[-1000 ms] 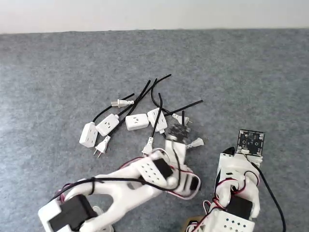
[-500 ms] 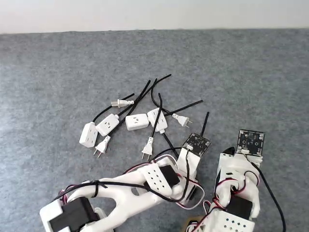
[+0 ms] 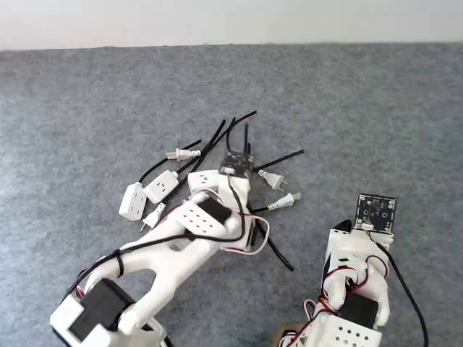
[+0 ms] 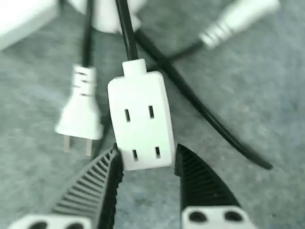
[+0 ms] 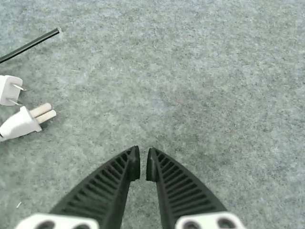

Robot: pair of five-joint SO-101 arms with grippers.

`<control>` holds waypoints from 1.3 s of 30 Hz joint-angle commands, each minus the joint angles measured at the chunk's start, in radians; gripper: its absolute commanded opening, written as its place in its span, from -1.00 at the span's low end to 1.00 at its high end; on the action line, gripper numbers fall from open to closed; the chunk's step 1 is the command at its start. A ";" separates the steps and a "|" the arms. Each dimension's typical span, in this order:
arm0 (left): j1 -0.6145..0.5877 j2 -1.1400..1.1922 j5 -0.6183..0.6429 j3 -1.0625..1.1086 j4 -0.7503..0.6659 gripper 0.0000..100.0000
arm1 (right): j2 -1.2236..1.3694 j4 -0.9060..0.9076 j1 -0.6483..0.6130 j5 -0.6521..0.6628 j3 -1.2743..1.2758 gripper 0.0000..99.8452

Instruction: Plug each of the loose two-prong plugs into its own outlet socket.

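A white outlet socket [image 4: 140,126] lies on the grey carpet. Its near end sits between the fingers of my left gripper [image 4: 145,155], which have closed on it. A loose white two-prong plug [image 4: 78,119] lies just beside it. From above, my left arm [image 3: 195,224] covers that socket. Two other sockets [image 3: 161,186] [image 3: 132,201] and a third [image 3: 205,181] lie to its left. Loose plugs [image 3: 181,153] [image 3: 152,217] [image 3: 271,178] [image 3: 286,201] are scattered around. My right gripper [image 5: 142,164] hangs shut over bare carpet, with two plugs [image 5: 12,89] [image 5: 24,121] off to one side.
Black cables [image 3: 231,134] fan out behind the sockets, and one cable [image 3: 275,253] runs toward the front. My right arm [image 3: 358,275] sits at the front right. Open carpet [image 3: 376,116] stretches to the right and behind.
My left arm has swung from the right of the pile, leftward and farther out over the sockets. A plug and its cable now lie at the pile's right. The right arm has not moved.
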 commanded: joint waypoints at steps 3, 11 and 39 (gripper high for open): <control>-0.028 0.005 0.006 -0.038 0.017 -0.97 | -0.013 -0.025 0.007 0.011 0.018 -0.91; 0.009 0.003 0.183 0.019 -0.018 -0.97 | -0.013 -0.025 0.007 0.011 0.018 -0.91; 0.249 -0.009 0.267 0.117 0.075 0.06 | -0.013 -0.025 0.008 0.011 0.018 -0.91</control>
